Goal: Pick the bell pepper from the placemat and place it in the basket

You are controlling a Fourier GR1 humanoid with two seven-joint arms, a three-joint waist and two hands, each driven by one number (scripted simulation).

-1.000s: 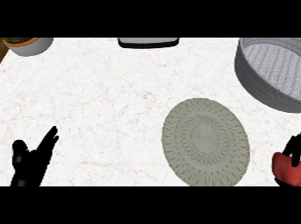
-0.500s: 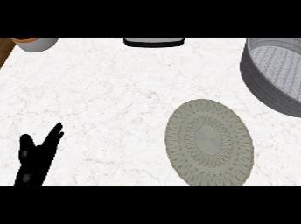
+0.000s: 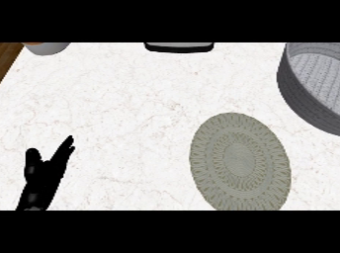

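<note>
Head view. White marble-veined counter [image 3: 129, 99]; strip of brown wood at upper left edge. Round woven placemat [image 3: 239, 160], grey-green, concentric rings, lower right of centre, nothing on it. Grey basket [image 3: 320, 86], ribbed woven wall and floor, cut by right edge, well apart from placemat. Left hand [image 3: 41, 175], black, lower left, fingers straight and spread, holding nothing. Right hand out of view. Bell pepper not visible; location cannot be told. No legible writing.
</note>
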